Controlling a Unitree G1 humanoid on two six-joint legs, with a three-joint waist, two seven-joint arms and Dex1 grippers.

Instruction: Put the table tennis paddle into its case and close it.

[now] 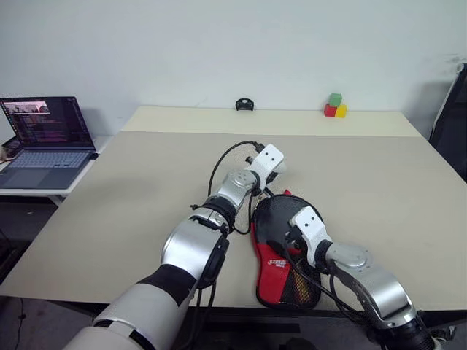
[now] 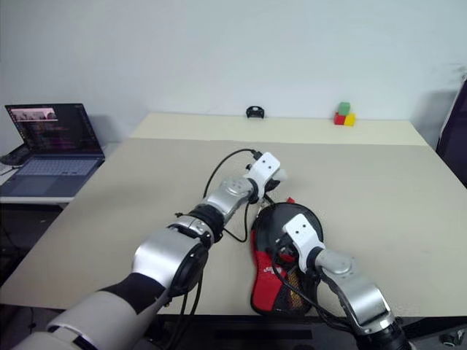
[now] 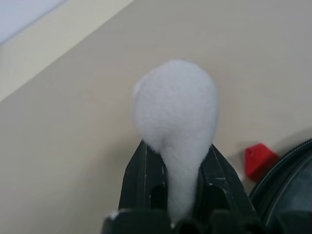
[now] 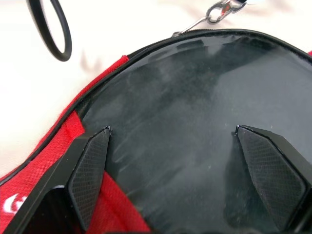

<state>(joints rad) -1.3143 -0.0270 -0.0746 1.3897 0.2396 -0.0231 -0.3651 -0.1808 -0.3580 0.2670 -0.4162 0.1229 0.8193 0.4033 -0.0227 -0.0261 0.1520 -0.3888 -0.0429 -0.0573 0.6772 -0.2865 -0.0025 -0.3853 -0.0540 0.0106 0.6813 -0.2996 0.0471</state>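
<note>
From my head, the case (image 1: 281,255) lay near the front edge of the tabletop (image 1: 131,189), black at its round end, red with a mesh pocket and a white logo toward me. My right gripper (image 1: 295,232) hung over its round part. My left gripper (image 1: 276,166) reached forward just beyond the case's far end. A laptop (image 1: 45,138) stood open on a side desk to my left, and at the far edge of the tabletop sat a small black object (image 1: 244,105) and a stack of green, red and yellow blocks (image 1: 335,106).

Through my left wrist camera, my jaws were clamped on a white fluffy ball (image 3: 176,122), squeezing its lower part thin while the rest bulged out above my fingertips (image 3: 144,173). The case's zipper edge and a red tab showed beside them.

Through my right wrist camera, my jaws stood wide apart, holding nothing, over the case's black round top, red fabric at the side. A metal zipper pull (image 4: 219,10) lay at the case's far rim.
</note>
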